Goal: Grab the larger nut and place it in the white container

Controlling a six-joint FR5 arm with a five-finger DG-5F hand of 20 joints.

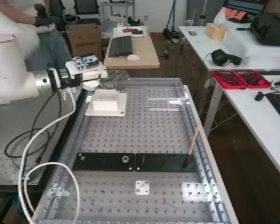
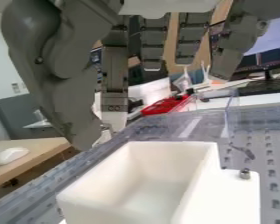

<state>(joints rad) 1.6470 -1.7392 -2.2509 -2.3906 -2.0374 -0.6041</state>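
In the high view the hand [image 1: 113,76] is above the far left end of the perforated bench, just beyond the white container [image 1: 107,101]. The wrist view shows the hand [image 2: 115,75] open, its fingers extended with no part between them. Below the fingertips in that view is the open-topped white container [image 2: 76,197], with bare inner walls and floor in sight. On the flat black bar [image 1: 160,162], the bearing [image 1: 125,159] stands left of the bar's centre, and the smaller nut [image 1: 82,158] shows faintly just right of the centre.
A thin wooden stick [image 1: 193,141] leans up from the bar's right part. A small white plate [image 1: 142,187] lies nearer the camera. White cables [image 1: 49,122] loop at the bench's left. A metal screw head [image 2: 244,173] stands on the container's flange. Red trays [image 1: 240,79] are on the right-hand table.
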